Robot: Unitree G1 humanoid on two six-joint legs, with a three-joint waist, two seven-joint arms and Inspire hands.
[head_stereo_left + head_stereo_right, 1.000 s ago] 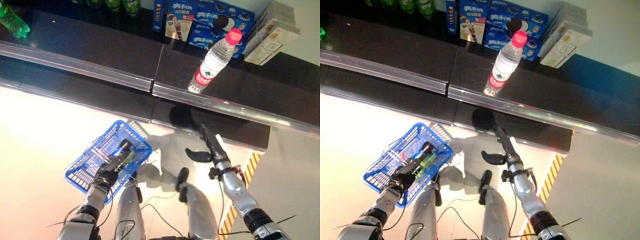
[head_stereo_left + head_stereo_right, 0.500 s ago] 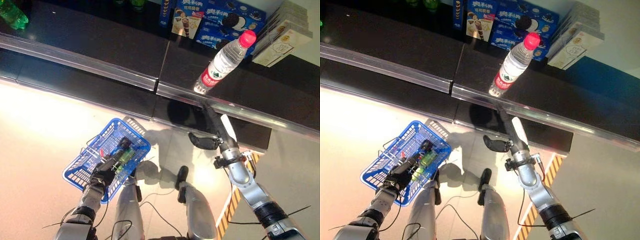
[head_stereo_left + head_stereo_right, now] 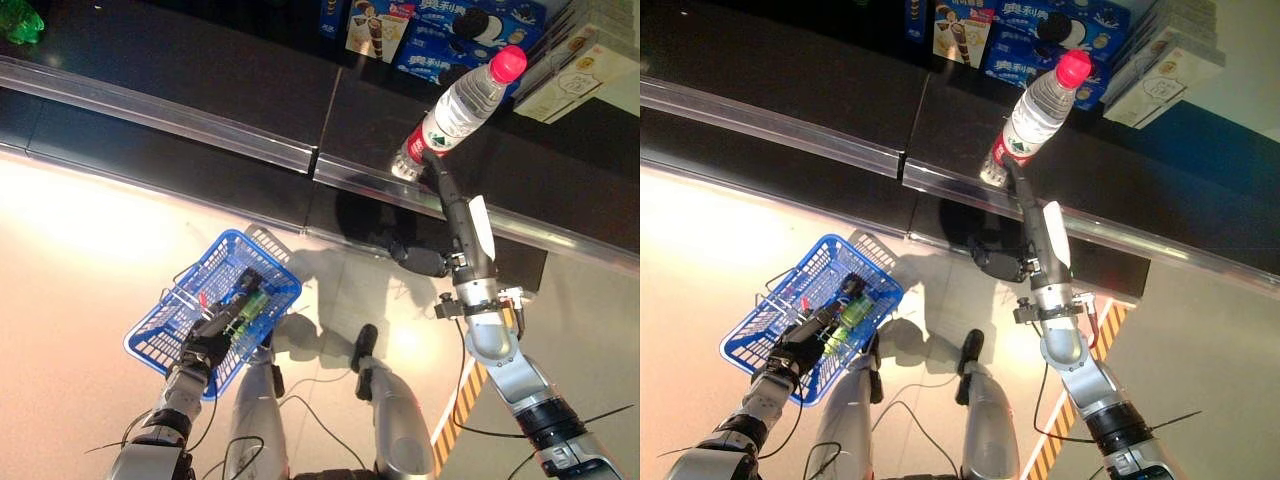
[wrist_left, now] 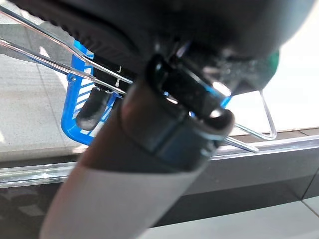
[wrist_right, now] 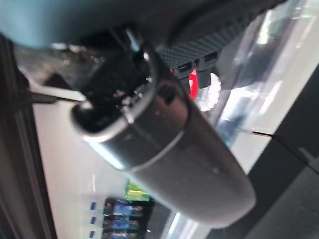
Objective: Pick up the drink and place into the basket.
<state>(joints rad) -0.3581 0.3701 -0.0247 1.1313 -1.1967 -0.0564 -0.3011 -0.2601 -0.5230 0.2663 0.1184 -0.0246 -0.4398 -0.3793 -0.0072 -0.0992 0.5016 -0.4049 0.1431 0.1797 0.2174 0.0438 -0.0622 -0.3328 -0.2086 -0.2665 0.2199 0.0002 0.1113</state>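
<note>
A clear water bottle (image 3: pixel 455 108) with a pink cap and red label stands on the black shelf (image 3: pixel 250 80), near its front rail. My right hand (image 3: pixel 462 232) reaches up from below, open, its straight fingers (image 3: pixel 443 178) at the bottle's base and its thumb out to the side. In the right wrist view the bottle's red label (image 5: pixel 194 83) shows just past the fingers. My left hand (image 3: pixel 205 348) is shut on the wire handle (image 4: pixel 45 62) of the blue basket (image 3: pixel 170 335), held low at the left. A see-through green bottle lies in the basket.
Blue cookie boxes (image 3: pixel 450 28) and white boxes (image 3: pixel 590 60) stand at the back of the shelf behind the water bottle. A green bottle (image 3: pixel 15 20) sits at the far left. A clear rail (image 3: pixel 200 125) runs along the shelf's front edge. Yellow-black tape (image 3: pixel 470 390) marks the floor.
My right hand has risen from below the shelf's edge until its fingers reach the bottle's base. The view has shifted slightly. The left hand and basket have stayed put.
</note>
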